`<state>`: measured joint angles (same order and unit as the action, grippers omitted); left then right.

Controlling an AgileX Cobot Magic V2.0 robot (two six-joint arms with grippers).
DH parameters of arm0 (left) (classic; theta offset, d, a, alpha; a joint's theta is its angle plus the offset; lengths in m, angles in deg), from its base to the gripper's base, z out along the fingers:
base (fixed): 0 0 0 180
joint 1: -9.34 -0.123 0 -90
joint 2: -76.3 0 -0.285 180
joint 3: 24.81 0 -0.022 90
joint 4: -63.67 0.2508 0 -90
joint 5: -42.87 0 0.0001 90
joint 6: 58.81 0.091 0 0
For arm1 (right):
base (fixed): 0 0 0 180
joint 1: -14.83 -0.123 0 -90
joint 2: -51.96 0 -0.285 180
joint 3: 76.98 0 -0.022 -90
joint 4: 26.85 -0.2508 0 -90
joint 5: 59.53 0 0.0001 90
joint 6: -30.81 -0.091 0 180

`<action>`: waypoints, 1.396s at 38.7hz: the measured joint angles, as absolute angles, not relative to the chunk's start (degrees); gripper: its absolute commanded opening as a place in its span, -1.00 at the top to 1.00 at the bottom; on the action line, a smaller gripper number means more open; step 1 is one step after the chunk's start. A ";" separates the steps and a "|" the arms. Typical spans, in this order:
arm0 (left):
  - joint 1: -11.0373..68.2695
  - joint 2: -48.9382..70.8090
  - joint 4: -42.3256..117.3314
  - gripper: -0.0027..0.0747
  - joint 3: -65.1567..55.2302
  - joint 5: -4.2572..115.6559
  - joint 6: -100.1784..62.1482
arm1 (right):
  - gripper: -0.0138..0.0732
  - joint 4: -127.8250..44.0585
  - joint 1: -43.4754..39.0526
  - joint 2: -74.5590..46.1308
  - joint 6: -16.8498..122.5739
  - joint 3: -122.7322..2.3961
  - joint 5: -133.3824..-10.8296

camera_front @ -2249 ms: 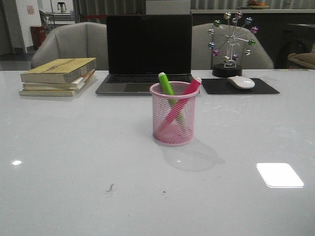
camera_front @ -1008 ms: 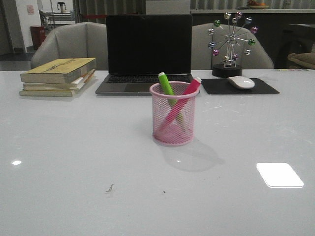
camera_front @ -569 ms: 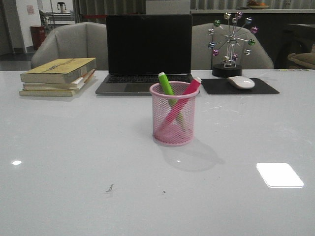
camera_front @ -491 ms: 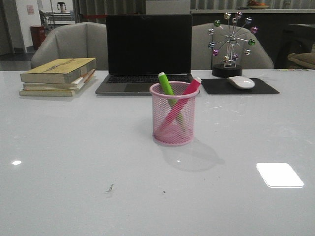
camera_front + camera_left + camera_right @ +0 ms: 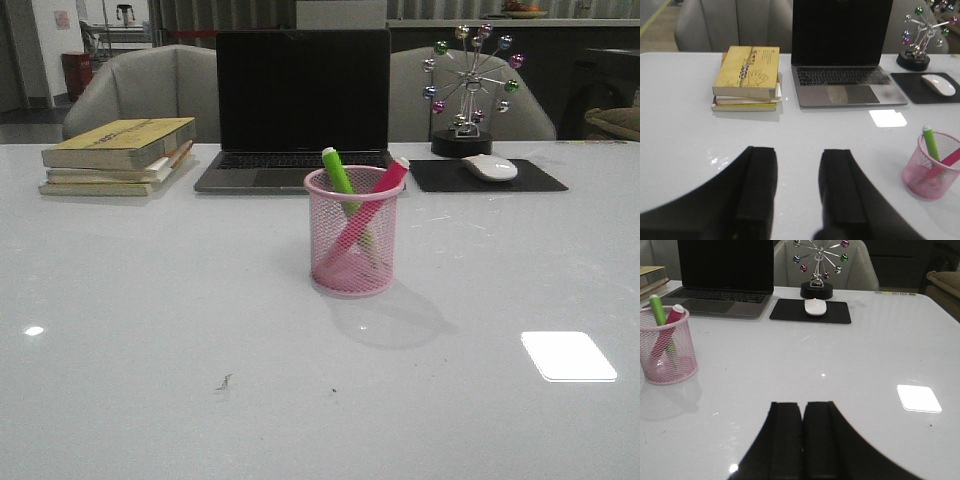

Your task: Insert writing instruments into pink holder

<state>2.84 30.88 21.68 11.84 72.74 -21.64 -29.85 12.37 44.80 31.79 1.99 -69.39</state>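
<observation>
Pink holder (image 5: pixel 354 232) stands unmoved at frame centre, green marker (image 5: pixel 338 175) and pink marker (image 5: pixel 372 205) crossed inside. My left gripper (image 5: pixel 797 187) is partly open; right gripper (image 5: pixel 802 440) is closed, empty. Insertion appears complete.

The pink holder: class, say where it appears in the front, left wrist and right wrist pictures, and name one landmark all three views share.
Front view: the pink holder stands mid-picture, in front of the laptop.
Left wrist view: the holder is at the picture's right edge.
Right wrist view: the holder is at the picture's left edge.
Shared landmark: the laptop appears in all three.
</observation>
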 measured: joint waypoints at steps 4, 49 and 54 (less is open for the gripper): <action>2.84 34.01 23.71 0.69 11.84 72.74 -24.28 | 0.57 -29.85 12.37 44.80 31.79 1.99 -69.39; 2.84 68.89 57.10 0.69 38.62 53.14 -57.91 | 0.57 -29.85 12.37 44.80 31.79 1.99 -69.48; 3.74 68.89 58.03 0.69 41.79 52.72 -59.29 | 0.57 -29.85 12.37 44.80 31.79 1.99 -69.48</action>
<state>3.74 68.89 58.03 41.79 52.72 -59.29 -29.85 12.37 44.80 31.79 1.99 -69.48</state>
